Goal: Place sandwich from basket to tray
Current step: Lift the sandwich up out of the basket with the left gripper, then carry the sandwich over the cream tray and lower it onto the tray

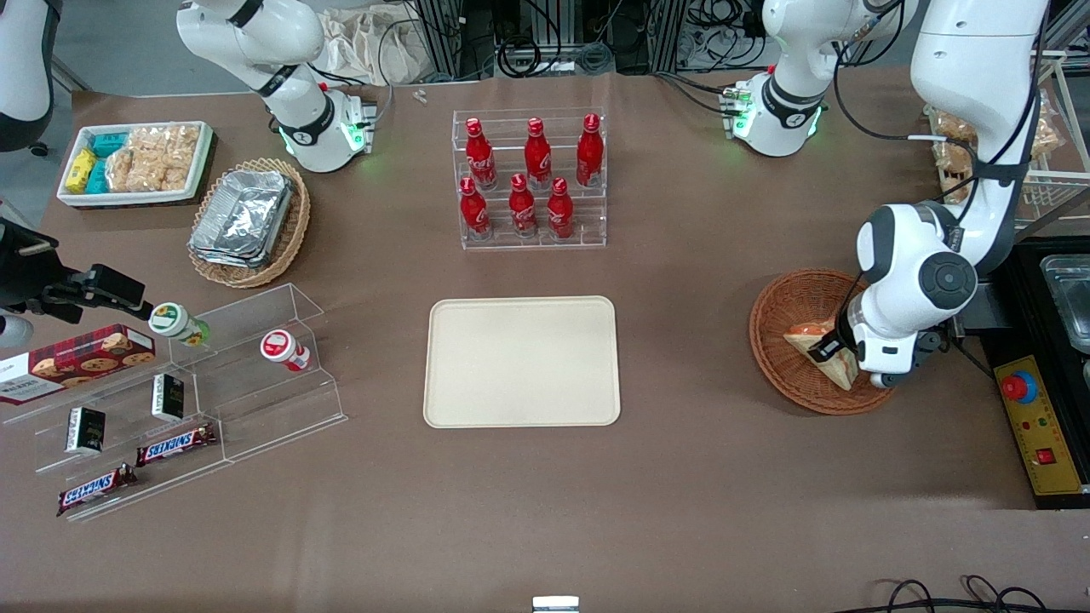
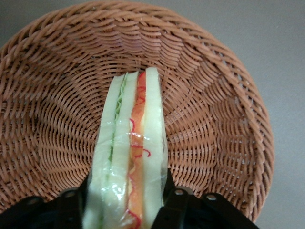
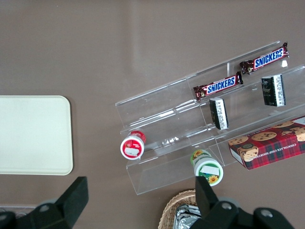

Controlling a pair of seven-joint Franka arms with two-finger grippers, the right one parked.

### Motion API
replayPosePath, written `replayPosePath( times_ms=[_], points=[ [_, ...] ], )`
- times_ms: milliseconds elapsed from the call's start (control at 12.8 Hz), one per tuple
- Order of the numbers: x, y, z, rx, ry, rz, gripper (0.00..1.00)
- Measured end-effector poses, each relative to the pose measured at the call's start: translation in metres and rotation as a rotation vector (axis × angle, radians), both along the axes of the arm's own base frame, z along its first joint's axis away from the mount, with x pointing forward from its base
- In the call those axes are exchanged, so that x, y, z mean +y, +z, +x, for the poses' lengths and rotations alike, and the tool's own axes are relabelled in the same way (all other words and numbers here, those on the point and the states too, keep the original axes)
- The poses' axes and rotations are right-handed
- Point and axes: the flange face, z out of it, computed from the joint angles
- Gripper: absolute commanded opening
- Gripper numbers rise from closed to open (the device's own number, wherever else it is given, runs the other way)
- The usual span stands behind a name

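The sandwich (image 1: 816, 349), a white bread wedge in clear wrap, is in the round reddish-brown wicker basket (image 1: 792, 298) toward the working arm's end of the table. My left gripper (image 1: 833, 352) is down in the basket, shut on the sandwich. In the left wrist view the sandwich (image 2: 133, 143) shows its edge with green and red-orange filling. The black fingers (image 2: 174, 200) press on both of its bread faces, with the basket (image 2: 214, 119) beneath. The cream-beige tray (image 1: 521, 362) lies empty at the table's middle and also shows in the right wrist view (image 3: 33, 133).
A clear rack of red bottles (image 1: 528, 179) stands farther from the camera than the tray. A tan oval basket with foil containers (image 1: 249, 221), a white snack bin (image 1: 136, 162) and a clear stepped shelf with snacks (image 1: 170, 400) are toward the parked arm's end. A yellow control box (image 1: 1035, 426) lies beside the round basket.
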Motion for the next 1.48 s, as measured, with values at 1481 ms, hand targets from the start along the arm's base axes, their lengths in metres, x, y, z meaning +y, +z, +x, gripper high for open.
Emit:
replayPosePath(
  times_ms=[1481],
  points=[
    [-0.322,0.251,-0.004,0.014,-0.414,-0.056,0.00]
  ],
)
